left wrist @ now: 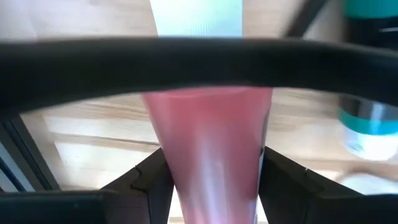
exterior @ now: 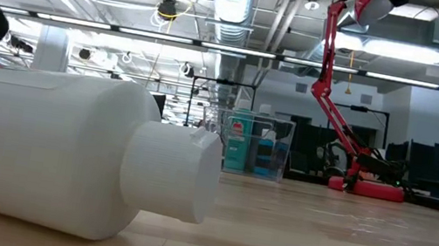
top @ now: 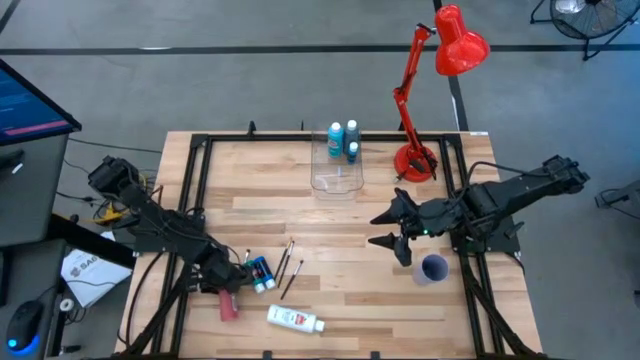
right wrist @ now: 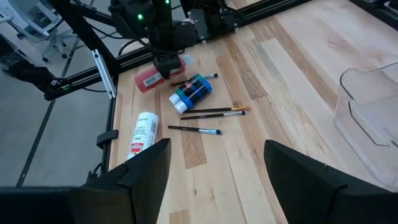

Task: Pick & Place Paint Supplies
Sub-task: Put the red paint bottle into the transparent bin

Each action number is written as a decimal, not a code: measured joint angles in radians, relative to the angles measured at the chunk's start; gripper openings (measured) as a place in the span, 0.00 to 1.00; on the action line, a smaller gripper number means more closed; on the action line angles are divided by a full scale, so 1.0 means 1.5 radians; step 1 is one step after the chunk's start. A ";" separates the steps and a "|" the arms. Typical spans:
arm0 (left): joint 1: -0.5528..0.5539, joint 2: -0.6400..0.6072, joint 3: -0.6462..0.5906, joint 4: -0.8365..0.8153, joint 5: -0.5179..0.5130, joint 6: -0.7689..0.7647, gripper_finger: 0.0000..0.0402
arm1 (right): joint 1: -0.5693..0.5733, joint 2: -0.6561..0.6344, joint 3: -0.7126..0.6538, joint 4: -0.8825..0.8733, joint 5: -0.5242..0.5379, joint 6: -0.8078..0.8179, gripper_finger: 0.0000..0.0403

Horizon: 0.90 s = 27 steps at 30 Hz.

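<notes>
A pink-red tube point(top: 229, 306) lies near the table's front left, and my left gripper point(top: 227, 286) comes down on it and is shut on it. Just right of it lie small blue-green bottles point(top: 260, 272), several thin dark paintbrushes point(top: 288, 268) and a white bottle point(top: 295, 320). My right gripper point(top: 383, 229) hangs open above the table's right half and holds nothing. Three blue bottles point(top: 342, 138) stand at the far end of the clear box point(top: 337, 172). My left gripper pinches the pink-red tube's body by its two long sides point(left wrist: 249, 180) between its two fingers point(left wrist: 149, 183). The fingers come steeply from above and lie across the tube. The tube's white cap end point(left wrist: 196, 18) points back under the wrist. In the right wrist view the tube point(right wrist: 146, 79) lies flat on the table.
A purple cup point(top: 433, 268) stands by the right arm. A red desk lamp point(top: 415, 160) stands on the far right of the table. Black frame rails point(top: 190, 200) run along the table's left and right sides. Bare wood lies between the brushes and the right gripper.
</notes>
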 joint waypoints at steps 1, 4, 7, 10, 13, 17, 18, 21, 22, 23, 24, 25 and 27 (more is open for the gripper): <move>-0.003 -0.011 0.000 -0.005 -0.013 0.000 0.45 | -0.006 0.000 0.000 0.000 -0.009 0.004 0.62; -0.012 -0.045 0.000 -0.007 -0.051 0.001 0.45 | -0.026 0.000 0.000 0.000 -0.044 0.037 0.62; -0.013 -0.079 0.000 -0.008 -0.109 0.012 0.45 | -0.052 0.000 0.000 0.001 -0.096 0.063 0.62; -0.013 -0.113 0.000 -0.005 -0.190 0.034 0.45 | -0.077 0.000 0.000 0.010 -0.143 0.081 0.62; -0.008 -0.145 0.000 -0.004 -0.281 0.069 0.45 | -0.098 0.000 0.001 0.028 -0.176 0.093 0.62; 0.008 -0.180 0.000 -0.003 -0.385 0.146 0.45 | -0.130 0.000 0.001 0.057 -0.219 0.136 0.62; 0.015 -0.187 0.001 -0.001 -0.406 0.170 0.45 | -0.139 0.000 0.001 0.067 -0.231 0.149 0.62; 0.043 -0.204 0.001 0.007 -0.445 0.254 0.45 | -0.170 0.000 0.001 0.099 -0.268 0.194 0.62; 0.055 -0.209 0.001 0.010 -0.453 0.286 0.45 | -0.181 0.000 0.001 0.110 -0.278 0.209 0.62; 0.067 -0.214 0.001 0.012 -0.459 0.321 0.45 | -0.192 0.000 0.001 0.120 -0.286 0.220 0.62; 0.081 -0.218 0.001 0.018 -0.465 0.357 0.45 | -0.203 0.000 0.001 0.128 -0.291 0.231 0.62; 0.095 -0.221 0.001 0.024 -0.465 0.392 0.45 | -0.214 0.000 0.001 0.137 -0.291 0.237 0.62; 0.126 -0.229 0.001 0.036 -0.466 0.468 0.45 | -0.234 0.000 0.001 0.165 -0.291 0.241 0.62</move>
